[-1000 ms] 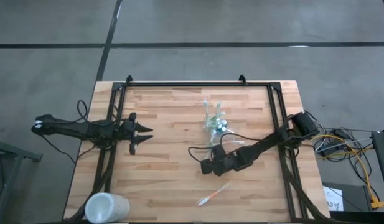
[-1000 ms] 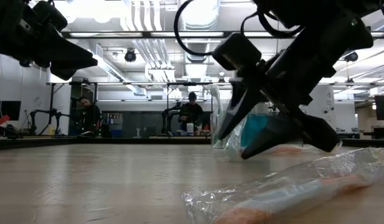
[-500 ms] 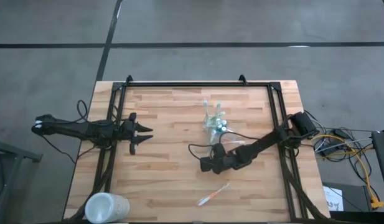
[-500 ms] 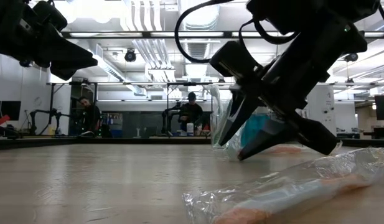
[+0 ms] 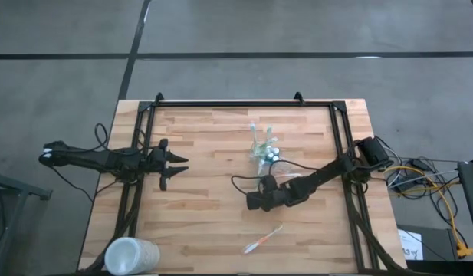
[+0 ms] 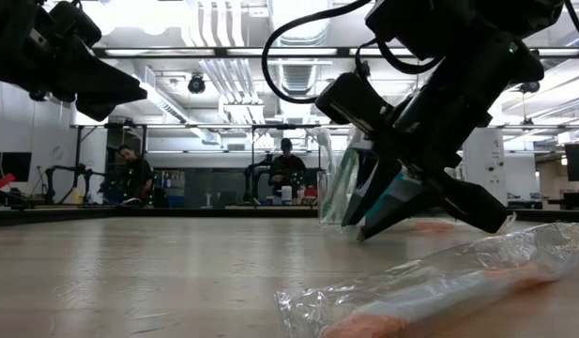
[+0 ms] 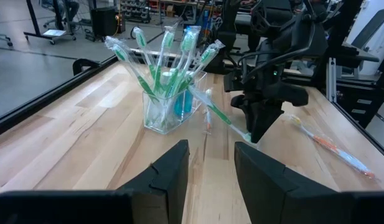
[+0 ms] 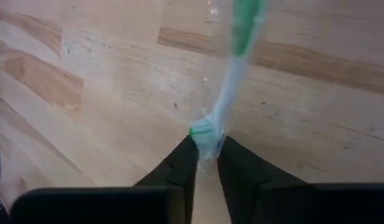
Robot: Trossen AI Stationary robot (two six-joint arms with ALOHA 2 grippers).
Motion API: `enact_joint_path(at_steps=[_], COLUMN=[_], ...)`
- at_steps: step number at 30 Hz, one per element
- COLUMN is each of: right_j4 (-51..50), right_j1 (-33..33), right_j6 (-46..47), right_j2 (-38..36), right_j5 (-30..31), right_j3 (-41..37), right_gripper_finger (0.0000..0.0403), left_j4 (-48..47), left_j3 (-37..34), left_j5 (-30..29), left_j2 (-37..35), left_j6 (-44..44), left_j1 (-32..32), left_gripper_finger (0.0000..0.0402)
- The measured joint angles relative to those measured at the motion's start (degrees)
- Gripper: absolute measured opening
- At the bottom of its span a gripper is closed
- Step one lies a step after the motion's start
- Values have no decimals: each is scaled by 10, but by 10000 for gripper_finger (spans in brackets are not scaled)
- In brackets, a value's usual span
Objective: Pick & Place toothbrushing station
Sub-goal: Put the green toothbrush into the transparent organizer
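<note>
Clear holder (image 7: pixel 168 112) packed with wrapped green toothbrushes (image 7: pixel 157 59) and a blue tube; just beside it, right gripper (image 8: pixel 204 152) pinching a green toothbrush (image 8: pixel 232 81).

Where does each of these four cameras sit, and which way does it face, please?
High: overhead, straight down on the table; both arms show.
Low: table height, facing the room; right gripper near.
Left wrist: behind the open left gripper, facing the holder.
Right wrist: above the right gripper, closed on a green toothbrush.
Shared: the left wrist and high views both show the holder.
</note>
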Motion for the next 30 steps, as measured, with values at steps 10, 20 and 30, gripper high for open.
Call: enact_joint_path(at_steps=[10, 20, 30], right_j4=[28, 50, 256], right_j1=[0, 10, 11], right_j6=[-43, -79, -130], right_j2=[0, -1, -2], right_j5=[-8, -22, -69], right_j3=[11, 30, 36], right_gripper_finger=[15, 14, 13], left_j4=[0, 0, 0], left_j3=[0, 0, 0], left_j5=[0, 0, 0], left_j2=[0, 0, 0], left_j6=[0, 0, 0], left_j1=[0, 0, 0], left_gripper_finger=[136, 136, 136])
